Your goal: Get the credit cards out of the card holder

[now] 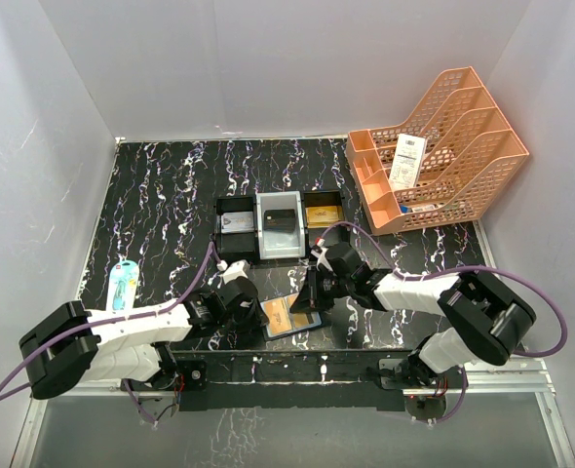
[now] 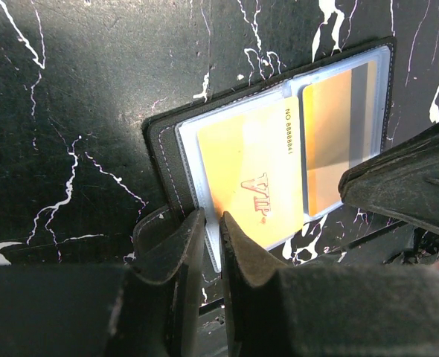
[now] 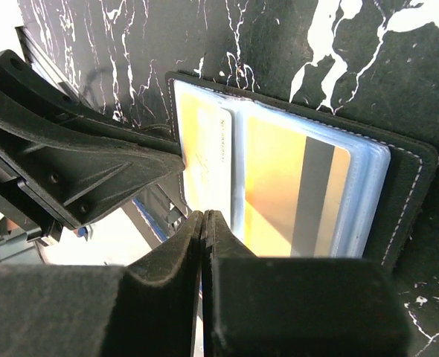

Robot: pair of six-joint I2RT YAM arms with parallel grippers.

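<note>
The card holder (image 1: 305, 323) lies open on the black marbled table near the front edge. Its clear slots show a gold VIP card (image 2: 253, 167) and a second gold card with a grey stripe (image 2: 338, 141). My left gripper (image 2: 212, 223) is at the holder's left edge (image 2: 160, 149), jaws part open around the sleeve's edge, not yet closed on it. My right gripper (image 3: 204, 217) is shut, fingers touching, tips at the holder's near edge (image 3: 409, 193) by the fold; nothing shows between them. Both grippers flank the holder in the top view: the left gripper (image 1: 260, 314) and the right gripper (image 1: 312, 300).
A row of three small bins (image 1: 258, 255) stands behind the holder, holding a grey card (image 1: 237, 222), a black card (image 1: 280, 219) and a gold card (image 1: 324, 213). An orange mesh rack (image 1: 463, 146) with a white slip (image 1: 406, 161) is at back right. A blue packet (image 1: 124, 283) lies at left.
</note>
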